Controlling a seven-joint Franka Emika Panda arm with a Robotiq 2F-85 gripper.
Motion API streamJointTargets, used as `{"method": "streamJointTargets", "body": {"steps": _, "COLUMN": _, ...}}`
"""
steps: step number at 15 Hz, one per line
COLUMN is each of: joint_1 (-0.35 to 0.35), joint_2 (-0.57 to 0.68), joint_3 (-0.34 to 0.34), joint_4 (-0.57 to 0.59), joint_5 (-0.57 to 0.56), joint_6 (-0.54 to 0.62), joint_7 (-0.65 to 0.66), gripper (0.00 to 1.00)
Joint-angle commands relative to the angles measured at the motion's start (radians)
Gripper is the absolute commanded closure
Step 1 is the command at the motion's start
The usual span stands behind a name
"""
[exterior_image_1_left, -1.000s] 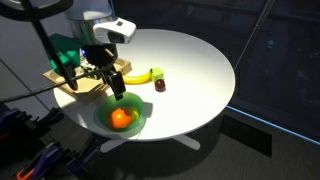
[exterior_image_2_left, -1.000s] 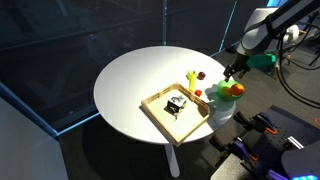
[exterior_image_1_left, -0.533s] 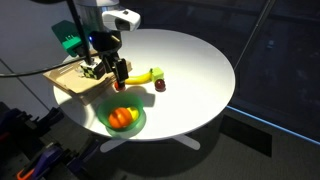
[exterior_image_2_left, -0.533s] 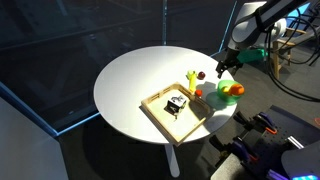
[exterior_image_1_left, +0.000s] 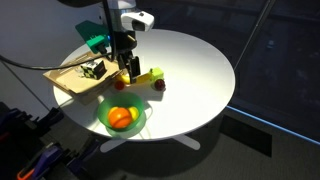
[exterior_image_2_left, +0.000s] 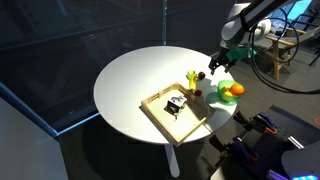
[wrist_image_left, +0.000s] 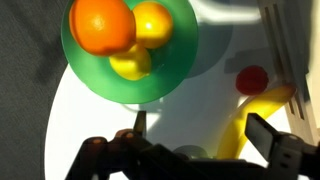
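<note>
My gripper (exterior_image_1_left: 128, 68) hangs open and empty over the white round table (exterior_image_1_left: 195, 70), just beside the yellow banana (exterior_image_1_left: 148, 76). In the wrist view the gripper (wrist_image_left: 203, 130) has bare table between its fingers, and the banana (wrist_image_left: 243, 128) curves along the inside of one finger (wrist_image_left: 268, 135). A small dark red fruit (wrist_image_left: 252, 80) lies past the banana's end, also seen in both exterior views (exterior_image_1_left: 160, 86) (exterior_image_2_left: 200, 75). The green bowl (wrist_image_left: 180, 70) holds an orange (wrist_image_left: 102, 24) and two yellow fruits. In an exterior view the gripper (exterior_image_2_left: 213, 66) is above the table edge near the bowl (exterior_image_2_left: 224, 99).
A wooden tray (exterior_image_1_left: 72, 82) (exterior_image_2_left: 160, 117) with a small black-and-white object (exterior_image_2_left: 177, 103) lies on the table next to the bowl (exterior_image_1_left: 140, 126). Cables hang from the arm, and equipment sits on a black bench beside the table. Dark glass panels stand behind.
The arm has shifted away from above the green bowl and moved toward the banana and table middle. The jaws have stayed open.
</note>
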Motion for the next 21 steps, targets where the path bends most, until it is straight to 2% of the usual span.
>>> {"method": "streamJointTargets", "body": {"steps": 1, "joint_1": -0.002, "joint_2": 0.054, "joint_3": 0.0, "joint_4": 0.076, "joint_5": 0.038, "joint_6": -0.032, "joint_7": 0.063, "gripper": 0.0}}
{"method": "streamJointTargets", "body": {"steps": 6, "joint_1": -0.001, "joint_2": 0.086, "joint_3": -0.004, "joint_4": 0.111, "joint_5": 0.061, "joint_6": -0.033, "joint_7": 0.117, "gripper": 0.0}}
{"method": "streamJointTargets", "body": {"steps": 8, "joint_1": 0.002, "joint_2": 0.076, "joint_3": -0.004, "joint_4": 0.083, "joint_5": 0.045, "joint_6": -0.003, "joint_7": 0.099, "gripper": 0.0}}
{"method": "streamJointTargets", "body": {"steps": 21, "joint_1": -0.001, "joint_2": 0.087, "joint_3": -0.006, "joint_4": 0.093, "joint_5": 0.049, "joint_6": 0.021, "joint_7": 0.107, "gripper": 0.0}}
